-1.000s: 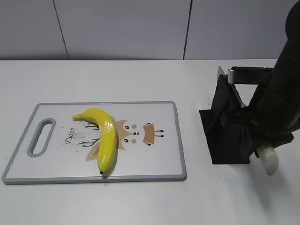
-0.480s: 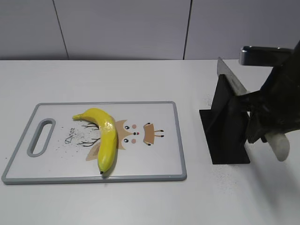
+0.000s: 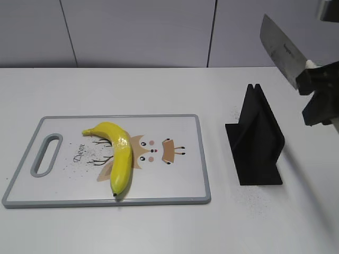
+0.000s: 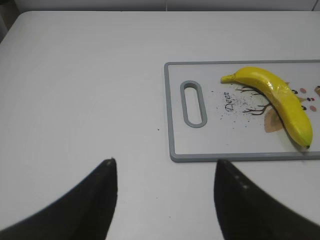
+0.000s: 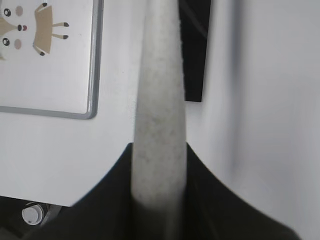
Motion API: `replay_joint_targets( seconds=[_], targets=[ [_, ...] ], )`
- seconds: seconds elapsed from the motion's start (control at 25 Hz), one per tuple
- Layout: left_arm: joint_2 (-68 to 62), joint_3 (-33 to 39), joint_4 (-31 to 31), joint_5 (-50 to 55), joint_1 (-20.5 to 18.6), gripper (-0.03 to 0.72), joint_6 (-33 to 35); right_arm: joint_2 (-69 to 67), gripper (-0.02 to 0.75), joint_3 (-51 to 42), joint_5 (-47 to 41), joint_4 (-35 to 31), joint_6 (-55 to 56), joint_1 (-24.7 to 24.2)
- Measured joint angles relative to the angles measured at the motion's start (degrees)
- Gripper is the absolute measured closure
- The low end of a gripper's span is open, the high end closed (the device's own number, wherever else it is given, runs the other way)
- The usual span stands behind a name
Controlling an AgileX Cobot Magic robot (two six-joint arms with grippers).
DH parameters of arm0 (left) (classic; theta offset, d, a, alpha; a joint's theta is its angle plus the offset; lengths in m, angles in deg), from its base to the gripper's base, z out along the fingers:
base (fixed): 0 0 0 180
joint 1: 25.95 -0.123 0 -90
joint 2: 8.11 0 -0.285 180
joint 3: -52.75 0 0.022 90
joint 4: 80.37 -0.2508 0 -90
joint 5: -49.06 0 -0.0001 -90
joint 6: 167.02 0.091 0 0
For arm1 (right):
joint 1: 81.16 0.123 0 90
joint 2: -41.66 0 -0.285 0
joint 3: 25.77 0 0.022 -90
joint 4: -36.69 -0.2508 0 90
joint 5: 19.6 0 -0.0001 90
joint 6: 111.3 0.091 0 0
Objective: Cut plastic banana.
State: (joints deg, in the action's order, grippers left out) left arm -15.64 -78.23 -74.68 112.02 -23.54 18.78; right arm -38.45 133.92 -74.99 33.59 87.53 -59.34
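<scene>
The plastic banana [image 3: 117,153] is glossy yellow and lies on the white cutting board [image 3: 180,180] with a grey rim and a deer print. It also shows in the left wrist view [image 4: 277,97]. My right gripper [image 3: 318,87] is shut on the pale handle [image 5: 159,110] of a knife. The knife's steel blade [image 3: 280,48] is raised in the air above the black knife stand [image 3: 257,140], far right of the banana. My left gripper [image 4: 165,172] is open and empty over bare table, left of the board's handle slot [image 4: 194,103].
The black knife stand sits on the white table right of the board. A grey panelled wall [image 3: 159,32] runs behind the table. Dark specks lie on the board and by the stand.
My right gripper has drawn the knife up out of the black stand and lifted it up and to the right. The banana and board have not moved.
</scene>
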Motion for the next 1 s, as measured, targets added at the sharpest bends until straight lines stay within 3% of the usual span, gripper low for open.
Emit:
replay_joint_targets(
  seconds=[0.4, 0.84, 1.0],
  targets=[
    [-0.2, -0.6, 1.1, -0.4, 0.0, 0.099, 0.0, 1.6, 0.573, 4.9, -6.4, 0.1, -8.4, 0.0],
    [-18.9, -12.4, -0.6, -8.3, 0.0, 0.099, 4.0, -5.1, 0.575, 16.0, -10.9, -0.6, -27.8, 0.0],
    [-25.0, -16.2, 0.9, -11.7, 0.1, 0.099, 9.1, -8.1, 0.575, 19.2, -11.0, -2.8, -38.5, 0.0]
  ],
)
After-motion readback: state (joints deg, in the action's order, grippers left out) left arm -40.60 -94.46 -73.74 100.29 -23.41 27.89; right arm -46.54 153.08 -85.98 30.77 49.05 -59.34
